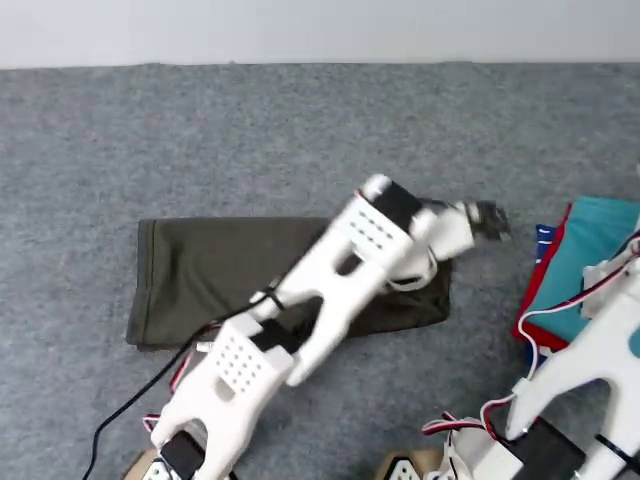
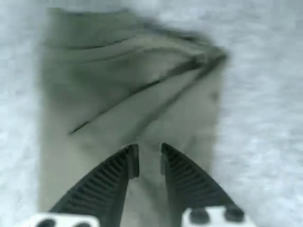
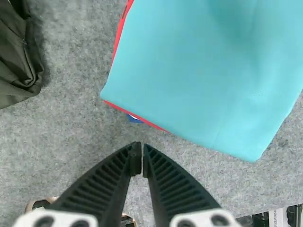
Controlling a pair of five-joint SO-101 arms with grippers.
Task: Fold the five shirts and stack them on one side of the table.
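Shirt of olive-green cloth point(image 1: 200, 270), folded, lies under slightly parted left hand point(image 2: 149, 158). Right hand point(image 3: 142, 153), closed and empty, beside folded turquoise shirt point(image 3: 203, 71).

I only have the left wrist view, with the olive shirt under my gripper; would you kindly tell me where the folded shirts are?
Observer: On the right arm's side of the table, a teal shirt lies folded on top of others.
Operator: Thank you. What is underneath it?
Observer: A red shirt shows along one edge, and a bit of blue fabric peeks out below that.
Operator: And where is the right gripper?
Observer: The right gripper is shut and empty, above bare table beside the teal shirt.
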